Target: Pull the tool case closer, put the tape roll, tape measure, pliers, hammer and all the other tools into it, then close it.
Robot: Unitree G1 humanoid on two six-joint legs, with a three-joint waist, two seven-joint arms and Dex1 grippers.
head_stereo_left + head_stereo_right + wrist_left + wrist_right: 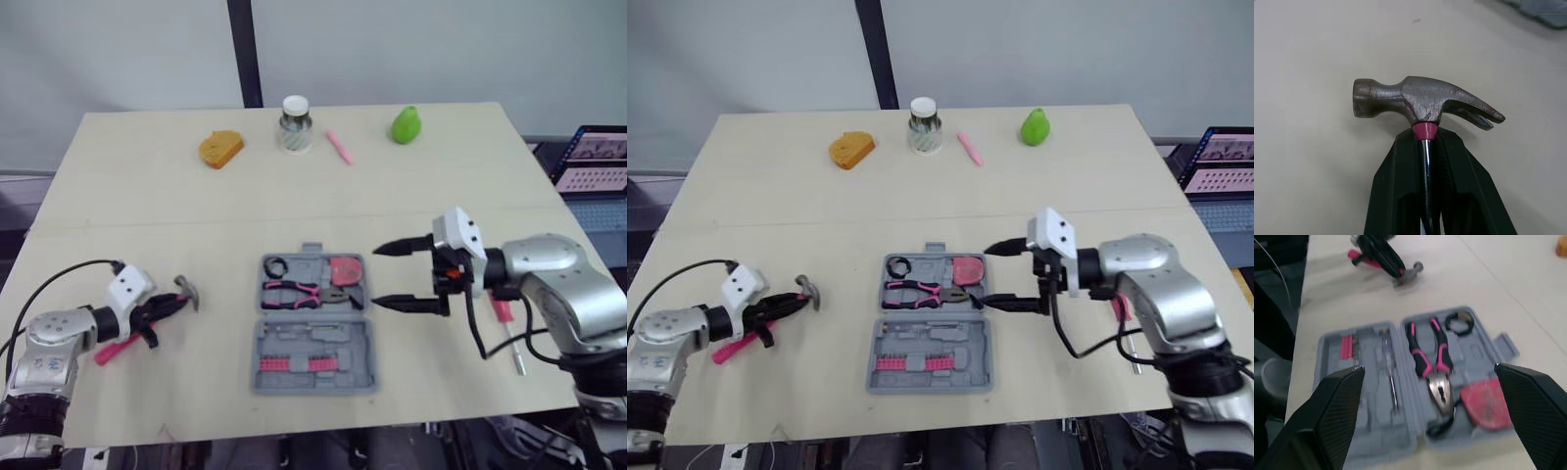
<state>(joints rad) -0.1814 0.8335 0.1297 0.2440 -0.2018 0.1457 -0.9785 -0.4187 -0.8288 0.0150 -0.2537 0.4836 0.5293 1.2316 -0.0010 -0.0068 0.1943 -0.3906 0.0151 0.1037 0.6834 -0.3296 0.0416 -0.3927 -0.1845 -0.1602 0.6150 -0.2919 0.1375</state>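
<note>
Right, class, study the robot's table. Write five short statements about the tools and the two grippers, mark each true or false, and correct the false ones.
1. The left gripper is shut on the hammer, just below its head. True.
2. The tool case is closed. False: it lies open on the table.
3. The pliers lie on the table beside the case. False: they sit inside the case's far half.
4. The right gripper is open and holds nothing. True.
5. A screwdriver lies on the table outside the case. True.
</note>
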